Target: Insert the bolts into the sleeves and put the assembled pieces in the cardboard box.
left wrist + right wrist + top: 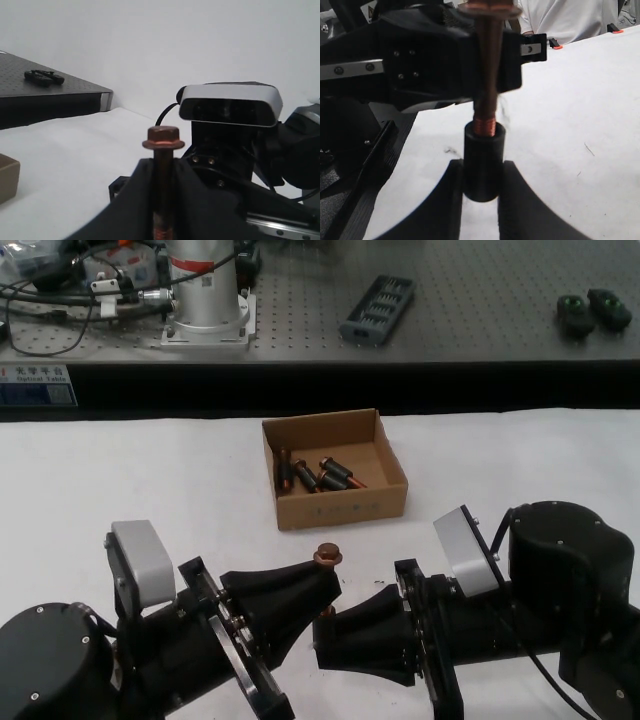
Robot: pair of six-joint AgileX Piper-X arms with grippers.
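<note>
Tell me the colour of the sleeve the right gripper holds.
Black; the sleeve shows best in the right wrist view.

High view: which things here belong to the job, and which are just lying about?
Job: bolt in left end effector; sleeve in right end effector; cardboard box holding assembled pieces.
Lying about: black tray, metal post, two small black objects on rear bench.

We see a copper-coloured bolt (163, 139) and a black sleeve (484, 162). The cardboard box (342, 502) is plain brown, the bench (130, 470) white.
</note>
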